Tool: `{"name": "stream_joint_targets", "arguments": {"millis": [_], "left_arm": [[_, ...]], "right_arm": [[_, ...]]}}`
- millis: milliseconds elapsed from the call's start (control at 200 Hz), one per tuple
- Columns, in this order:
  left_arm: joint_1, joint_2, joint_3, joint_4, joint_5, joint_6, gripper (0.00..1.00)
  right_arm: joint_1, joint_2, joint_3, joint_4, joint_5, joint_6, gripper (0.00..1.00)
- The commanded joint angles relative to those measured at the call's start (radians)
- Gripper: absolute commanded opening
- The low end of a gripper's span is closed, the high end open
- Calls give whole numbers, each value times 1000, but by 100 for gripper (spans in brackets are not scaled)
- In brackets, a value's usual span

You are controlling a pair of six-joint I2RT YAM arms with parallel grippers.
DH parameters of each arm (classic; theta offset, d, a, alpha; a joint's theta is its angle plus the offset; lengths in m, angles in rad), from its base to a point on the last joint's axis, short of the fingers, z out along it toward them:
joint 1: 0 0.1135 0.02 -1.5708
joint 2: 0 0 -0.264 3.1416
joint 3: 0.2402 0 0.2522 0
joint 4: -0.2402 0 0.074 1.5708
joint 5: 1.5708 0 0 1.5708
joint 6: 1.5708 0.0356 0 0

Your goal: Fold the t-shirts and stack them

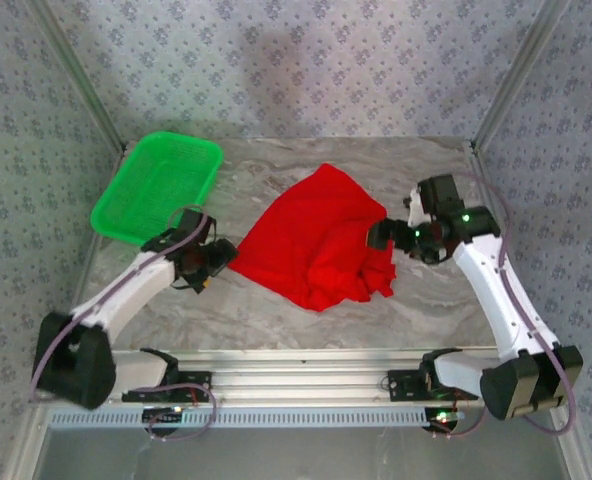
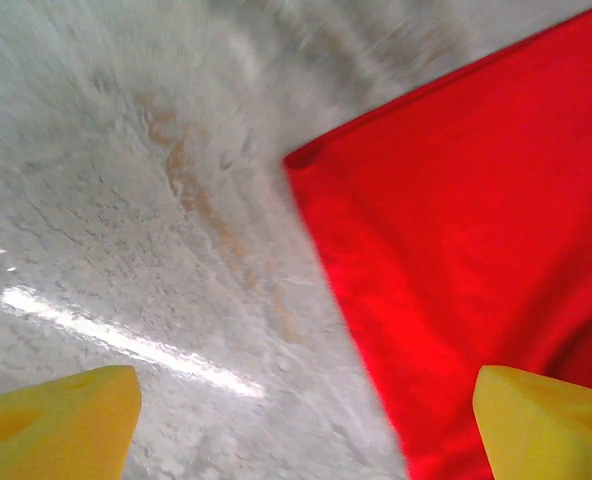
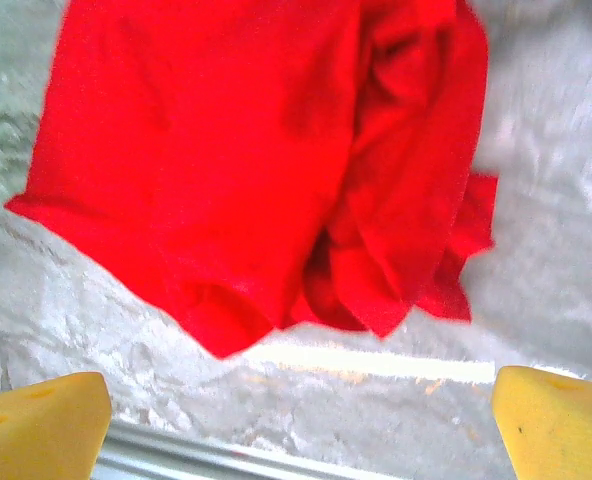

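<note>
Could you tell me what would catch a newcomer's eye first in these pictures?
The bright red t-shirt, crumpled in the middle of the marbled table, draws the eye first. Next comes the green basket at the table's far left corner. The left gripper and right gripper flank the shirt, both open.

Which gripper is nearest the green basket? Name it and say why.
The left gripper: it sits just beside the green basket, by the left corner of the red t-shirt. The right gripper is across the shirt, at its right edge.
</note>
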Motion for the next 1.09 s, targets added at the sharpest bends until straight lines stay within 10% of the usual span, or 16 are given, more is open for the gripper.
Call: {"name": "stream_joint_targets", "arguments": {"millis": [0, 340, 680, 999, 1089], "left_arm": [[-4, 91, 32, 133, 60, 20, 85], [-6, 380, 164, 201, 64, 34, 72], [-4, 457, 249, 199, 65, 123, 0], [35, 90, 221, 50, 21, 187, 0], [54, 12, 202, 28, 25, 178, 0]], "right_arm": [[10, -10, -128, 15, -66, 55, 100], [-17, -15, -264, 67, -79, 65, 100], [-35, -4, -382, 202, -125, 115, 98], [-96, 223, -310, 478, -122, 200, 88], [-92, 361, -239, 456, -97, 194, 55]]}}
